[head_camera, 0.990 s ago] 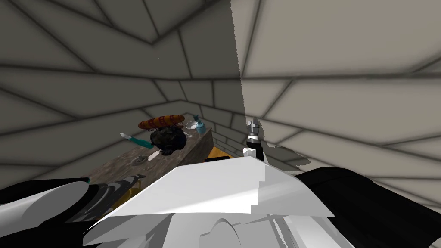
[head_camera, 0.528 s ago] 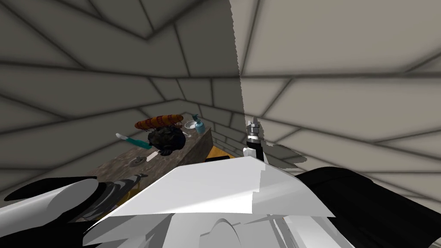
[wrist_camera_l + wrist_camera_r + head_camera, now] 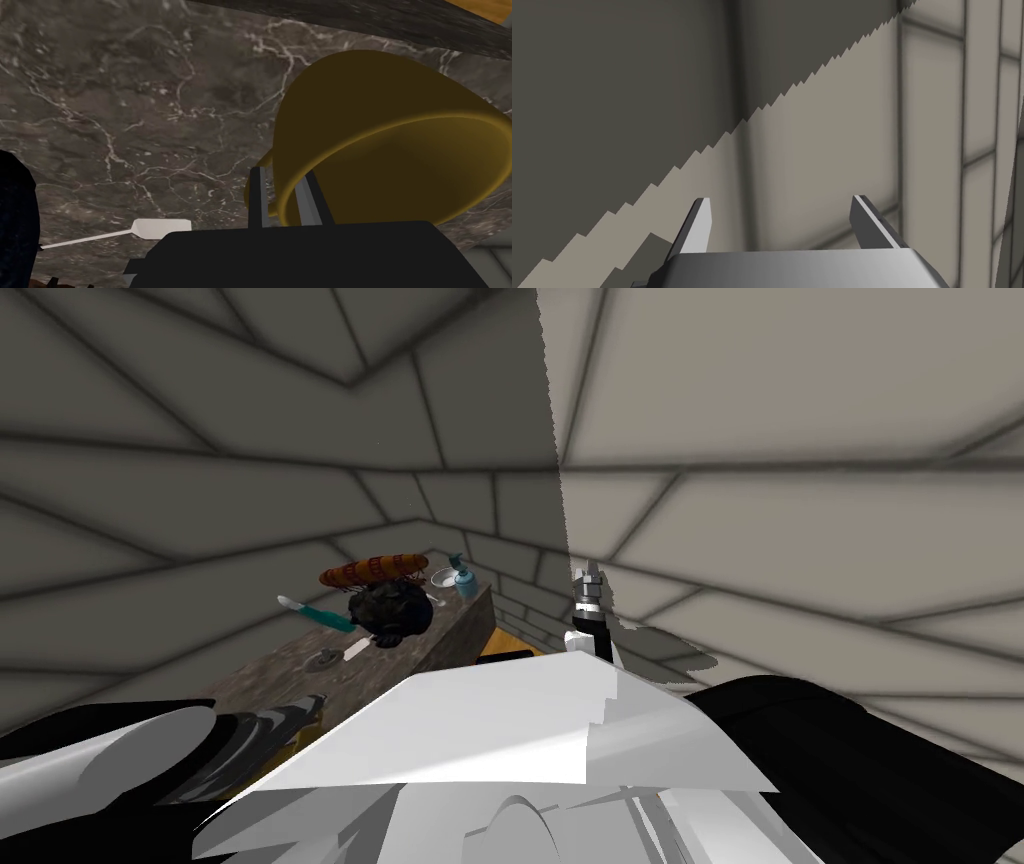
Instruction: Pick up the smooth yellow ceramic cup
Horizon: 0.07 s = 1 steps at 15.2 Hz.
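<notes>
- Your left gripper point(image 3: 280, 174) is pinched almost closed on the yellow cup point(image 3: 380, 100), with one finger inside the rim and one outside, just beside the handle.
- The cup is tilted over the dark marbled counter point(image 3: 125, 100), near one edge; you cannot tell whether it touches the top.
- A white flat utensil point(image 3: 160, 227) lies on the counter nearby.
- Your right gripper point(image 3: 782, 200) is raised beside the wall, fingers spread, empty.

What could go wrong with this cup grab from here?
1. The left fingers pinch only the yellow cup by its wall beside the handle, with the bowl off to one side, so it may twist or slip out.
2. The cup is near the marble counter edge; a drop could send it off.
</notes>
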Available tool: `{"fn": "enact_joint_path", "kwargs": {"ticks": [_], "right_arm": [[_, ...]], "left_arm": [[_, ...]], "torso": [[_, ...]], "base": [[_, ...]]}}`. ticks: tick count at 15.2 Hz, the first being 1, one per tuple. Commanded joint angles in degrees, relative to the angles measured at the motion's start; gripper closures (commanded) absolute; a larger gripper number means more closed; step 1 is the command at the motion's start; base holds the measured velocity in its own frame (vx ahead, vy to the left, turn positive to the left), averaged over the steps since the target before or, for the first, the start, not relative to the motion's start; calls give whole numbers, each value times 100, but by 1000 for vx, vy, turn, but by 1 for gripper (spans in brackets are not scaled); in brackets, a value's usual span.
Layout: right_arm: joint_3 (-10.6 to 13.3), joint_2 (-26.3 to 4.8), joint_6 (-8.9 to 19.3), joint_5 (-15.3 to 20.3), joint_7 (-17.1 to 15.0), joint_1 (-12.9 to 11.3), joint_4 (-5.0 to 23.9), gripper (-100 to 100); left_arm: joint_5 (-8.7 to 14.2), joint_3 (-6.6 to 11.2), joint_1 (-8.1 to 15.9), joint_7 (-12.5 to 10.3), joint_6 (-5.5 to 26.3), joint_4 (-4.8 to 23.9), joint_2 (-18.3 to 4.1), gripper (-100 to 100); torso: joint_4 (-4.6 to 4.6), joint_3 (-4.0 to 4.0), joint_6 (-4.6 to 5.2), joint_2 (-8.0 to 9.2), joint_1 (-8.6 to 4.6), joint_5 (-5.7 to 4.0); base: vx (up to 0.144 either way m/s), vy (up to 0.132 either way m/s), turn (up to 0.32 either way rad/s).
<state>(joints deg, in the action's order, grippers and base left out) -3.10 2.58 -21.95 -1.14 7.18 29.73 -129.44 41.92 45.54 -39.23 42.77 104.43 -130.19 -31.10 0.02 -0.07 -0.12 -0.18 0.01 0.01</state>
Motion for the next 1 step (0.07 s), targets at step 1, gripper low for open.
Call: {"fn": "enact_joint_path", "kwargs": {"ticks": [1], "right_arm": [[0, 0, 0, 0, 0, 0, 0, 0]], "left_arm": [[0, 0, 0, 0, 0, 0, 0, 100]], "torso": [[0, 0, 0, 0, 0, 0]], "base": [[39, -1, 29]]}}
